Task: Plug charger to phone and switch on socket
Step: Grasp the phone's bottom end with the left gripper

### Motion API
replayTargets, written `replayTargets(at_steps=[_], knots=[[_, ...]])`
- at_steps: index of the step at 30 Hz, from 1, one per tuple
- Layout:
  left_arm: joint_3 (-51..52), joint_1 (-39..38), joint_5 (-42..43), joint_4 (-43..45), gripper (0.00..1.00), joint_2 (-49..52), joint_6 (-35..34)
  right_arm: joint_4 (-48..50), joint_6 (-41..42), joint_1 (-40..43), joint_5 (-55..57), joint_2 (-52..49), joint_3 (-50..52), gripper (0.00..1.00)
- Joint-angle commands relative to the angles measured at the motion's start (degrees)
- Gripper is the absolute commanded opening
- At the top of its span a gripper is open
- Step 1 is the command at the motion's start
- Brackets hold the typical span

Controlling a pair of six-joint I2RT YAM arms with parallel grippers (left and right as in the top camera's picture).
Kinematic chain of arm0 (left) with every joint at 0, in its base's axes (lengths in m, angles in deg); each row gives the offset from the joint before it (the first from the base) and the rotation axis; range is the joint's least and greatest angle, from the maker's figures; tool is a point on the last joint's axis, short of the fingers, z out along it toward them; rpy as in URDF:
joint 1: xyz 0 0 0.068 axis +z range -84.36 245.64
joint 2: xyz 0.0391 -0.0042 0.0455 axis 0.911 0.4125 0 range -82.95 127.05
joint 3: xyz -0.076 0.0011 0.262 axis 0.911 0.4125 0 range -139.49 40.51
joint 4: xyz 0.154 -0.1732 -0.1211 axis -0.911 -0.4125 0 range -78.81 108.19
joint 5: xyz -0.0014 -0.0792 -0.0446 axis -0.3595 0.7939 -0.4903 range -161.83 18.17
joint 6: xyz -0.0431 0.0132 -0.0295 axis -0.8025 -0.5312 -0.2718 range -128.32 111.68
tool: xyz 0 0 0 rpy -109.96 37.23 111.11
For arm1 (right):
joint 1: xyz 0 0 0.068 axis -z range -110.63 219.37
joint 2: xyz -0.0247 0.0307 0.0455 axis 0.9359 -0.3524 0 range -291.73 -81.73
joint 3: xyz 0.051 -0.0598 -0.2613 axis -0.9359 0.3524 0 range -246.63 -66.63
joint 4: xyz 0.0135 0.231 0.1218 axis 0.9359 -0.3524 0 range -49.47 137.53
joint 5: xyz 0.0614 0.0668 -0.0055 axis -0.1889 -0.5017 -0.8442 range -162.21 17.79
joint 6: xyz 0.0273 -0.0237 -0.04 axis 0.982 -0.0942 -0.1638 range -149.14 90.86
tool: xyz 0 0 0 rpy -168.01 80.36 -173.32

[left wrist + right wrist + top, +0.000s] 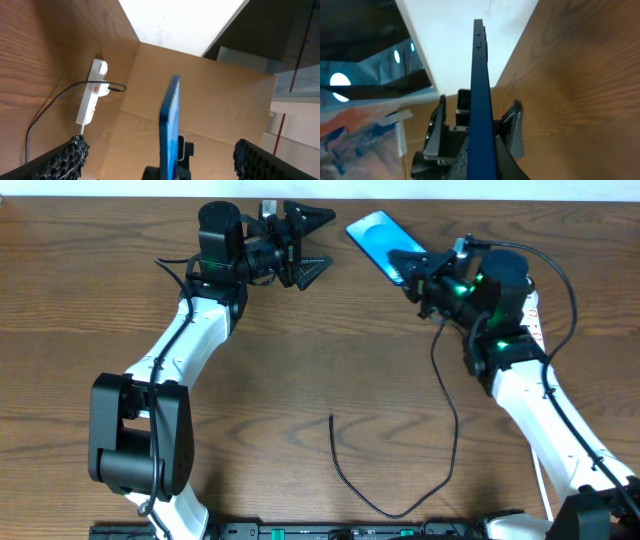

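Observation:
The phone, slim with a blue screen, is held off the table at the back right. My right gripper is shut on its lower end. In the right wrist view the phone shows edge-on between the jaws. My left gripper is open and empty, just left of the phone, which shows edge-on between its fingers. The charger loops over the front of the table, with its free end at the middle. The socket, white with red marks, has a cable plugged in. In the overhead view the socket lies mostly under my right arm.
A white wall stands beyond the table's far edge. A thick black robot cable arcs over the right arm. The left arm's base stands at the front left.

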Motion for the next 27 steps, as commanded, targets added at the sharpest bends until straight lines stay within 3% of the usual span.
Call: replayTargets(at_steps=[1,12,24,27], knots=[[-0.59,0.26,-1.03,0.44,0.94,-2.03,1.18,1.18,5.73,-2.56,2.16,0.48,-0.98,0.01],[-0.59,-2.08,-4.09,0.42,0.94,-2.03,1.22,1.7,12.04,-8.92,7.37,0.48,-0.98,0.01],[-0.59,-3.34,-5.86,0.42,0.94,-2.03,1.4,2.47,12.04,-11.17,8.74,0.48,-0.98,0.01],[-0.59,-3.52,-6.38,0.42,0.89,-2.03,1.38,2.49,12.04,-11.23,8.74,0.48,-0.98,0.01]])
